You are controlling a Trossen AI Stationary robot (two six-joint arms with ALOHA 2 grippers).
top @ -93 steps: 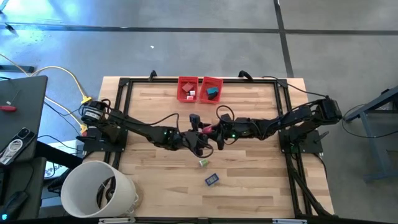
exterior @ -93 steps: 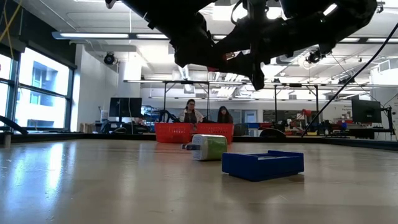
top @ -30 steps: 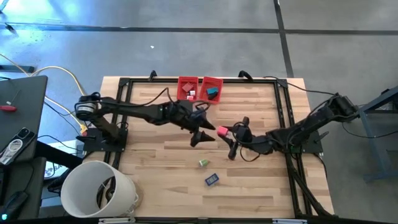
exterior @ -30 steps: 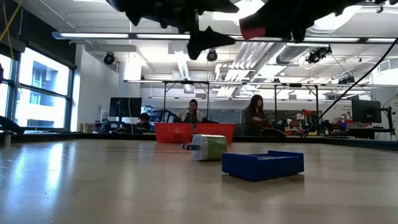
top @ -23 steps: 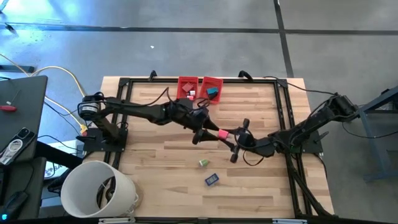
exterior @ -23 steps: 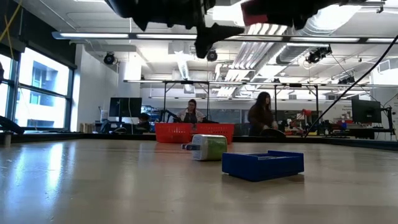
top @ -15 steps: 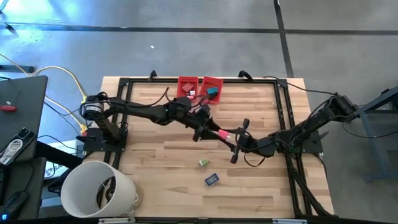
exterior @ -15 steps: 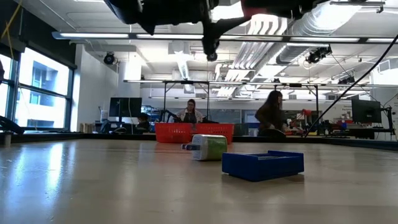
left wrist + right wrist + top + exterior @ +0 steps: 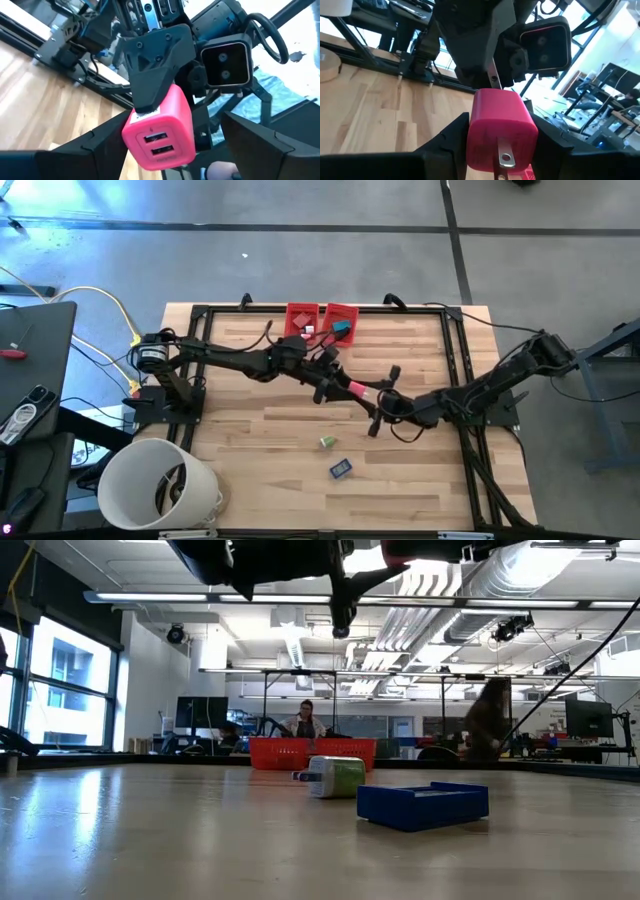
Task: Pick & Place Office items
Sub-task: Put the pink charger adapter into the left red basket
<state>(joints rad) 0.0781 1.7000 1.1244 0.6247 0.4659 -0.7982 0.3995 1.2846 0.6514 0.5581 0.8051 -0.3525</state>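
Observation:
A pink USB charger block (image 9: 355, 390) hangs in the air above the table's middle. My right gripper (image 9: 366, 399) comes from the table's right and is shut on it. In the right wrist view the charger (image 9: 502, 130) shows its metal prong end. My left gripper (image 9: 338, 386) comes from the left and is open. Its two fingers stand on either side of the charger's USB-port end (image 9: 160, 142). A green piece (image 9: 326, 442) and a dark blue piece (image 9: 340, 469) lie on the table nearer the front. My right gripper pinches the charger between its two fingers (image 9: 445, 145), on two opposite sides (image 9: 474, 135) at the prong end. The fingers lie about level, coming from the table's right. The charger is lifted clear of the table, its port end pointing at my left gripper.
Two red bins (image 9: 302, 322) (image 9: 341, 322) holding small pieces stand at the table's far edge. A white bucket (image 9: 160, 485) stands at the near left corner. In the low view the green piece (image 9: 335, 777) and the blue piece (image 9: 423, 804) lie under the arms; a person walks behind.
My left gripper has risen, staying at the charger, and its open fingers now flank it. My right gripper has raised the charger a little and kept hold of it.

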